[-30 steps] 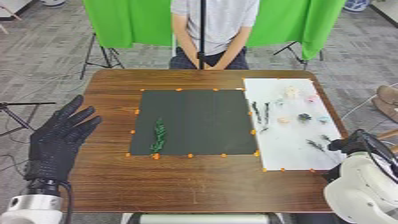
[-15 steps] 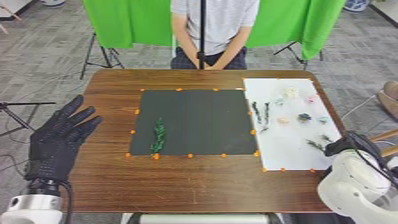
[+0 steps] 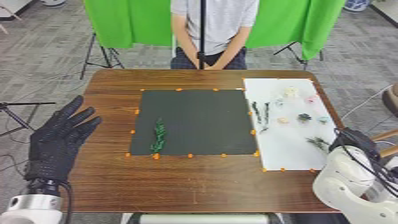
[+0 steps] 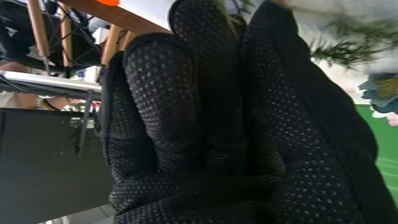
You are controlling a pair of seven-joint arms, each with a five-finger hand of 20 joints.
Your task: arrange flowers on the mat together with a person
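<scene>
Head view: leafy sprig lay on the mat, flowers and right hand right of it, left hand spread, left of it. Wrist view showed us curled fingers, any hold unclear.

Left hand open, fingers spread — right hand, fingers curled

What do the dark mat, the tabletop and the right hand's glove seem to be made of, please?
The dark mat looks like matte card or felt: flat, even, without shine. The tabletop appears to be wood or wood-look laminate, with brown streaky grain and a slight sheen. The right hand wears knitted-looking black fabric, dotted with small light specks across the fingers.
</scene>
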